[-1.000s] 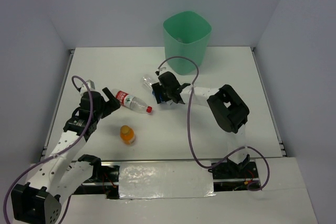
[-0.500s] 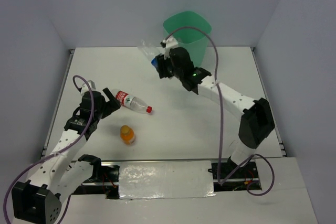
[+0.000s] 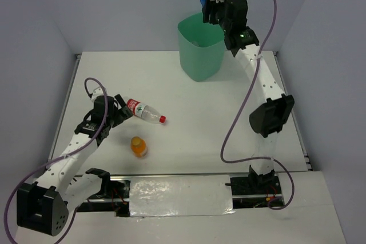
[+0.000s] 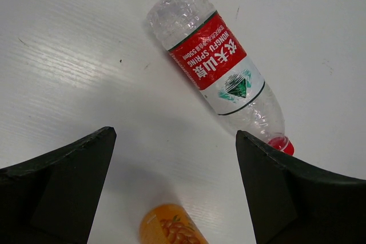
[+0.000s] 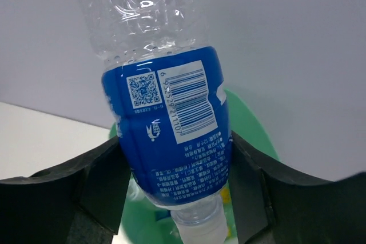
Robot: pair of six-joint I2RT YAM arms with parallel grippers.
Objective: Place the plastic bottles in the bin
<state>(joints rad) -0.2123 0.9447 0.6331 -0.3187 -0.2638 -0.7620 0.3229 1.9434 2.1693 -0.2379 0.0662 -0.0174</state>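
Mint-green bin [image 3: 200, 64], tapered and smooth-walled, at the far side of the table [image 3: 229, 124]. My right gripper [image 3: 213, 5], above its rim, pinches a crinkled clear blue-label bottle [image 5: 168, 124], cap down, not yet released. My left gripper [image 4: 174, 141], jaws spread, hovers near the glossy red-label bottle [image 4: 220, 70] lying on the table. The stubby orange bottle [image 3: 138, 147] also remains.

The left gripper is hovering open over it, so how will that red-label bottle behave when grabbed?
The red-label bottle shows no liquid inside, so it is probably very light. Its thin, crinkled wall would likely dent under a squeeze rather than stay stiff. Lying on its side on the smooth table, it may roll if nudged off-centre.
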